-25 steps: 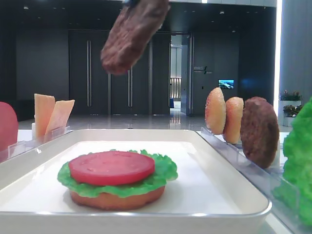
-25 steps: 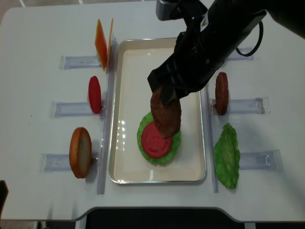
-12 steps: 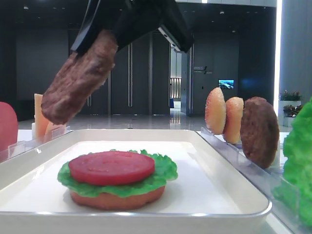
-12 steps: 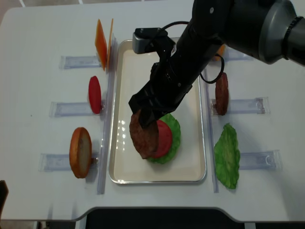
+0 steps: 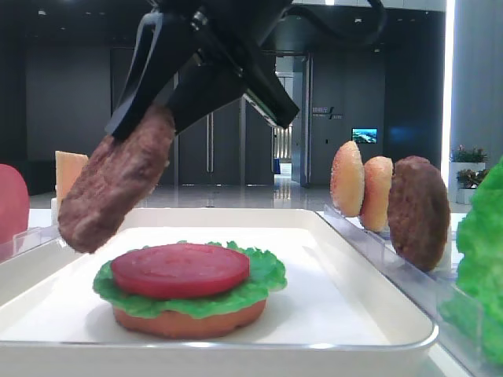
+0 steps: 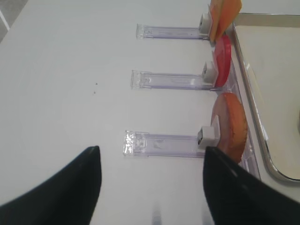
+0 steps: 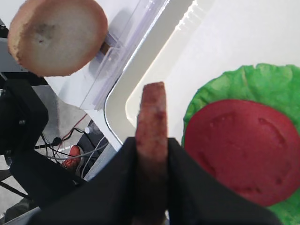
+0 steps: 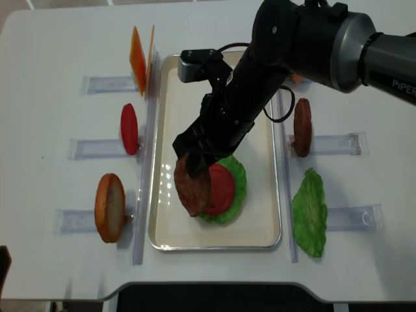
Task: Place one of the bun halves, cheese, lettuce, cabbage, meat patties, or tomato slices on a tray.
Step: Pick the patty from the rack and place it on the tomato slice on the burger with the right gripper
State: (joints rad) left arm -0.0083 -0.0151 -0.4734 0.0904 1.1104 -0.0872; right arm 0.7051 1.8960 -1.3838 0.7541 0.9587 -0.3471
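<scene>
My right gripper [image 8: 195,161] is shut on a dark-brown meat patty [image 8: 192,190], gripped by its edge and hanging tilted. The patty [image 5: 118,184] hovers just above the white tray [image 8: 170,110], over the left edge of a stack. That stack is a bun half [image 5: 189,320] under lettuce [image 8: 238,170], with a tomato slice [image 8: 222,188] on top. In the right wrist view the black fingers [image 7: 187,178] squeeze the patty [image 7: 152,117] beside the tomato slice [image 7: 239,150]. My left gripper [image 6: 152,164] stands open and holds nothing, over bare table to the left of the racks.
Clear racks flank the tray. On the left stand cheese slices [image 8: 138,52], a tomato slice [image 8: 129,129] and a bun half [image 8: 109,207]. On the right stand another patty [image 8: 301,127] and a lettuce leaf [image 8: 309,211]. Two bun halves [image 5: 361,188] stand at the back right.
My right gripper has carried the patty down and toward the tray's front left, from high above the stack to just over its left edge. The left gripper has not moved.
</scene>
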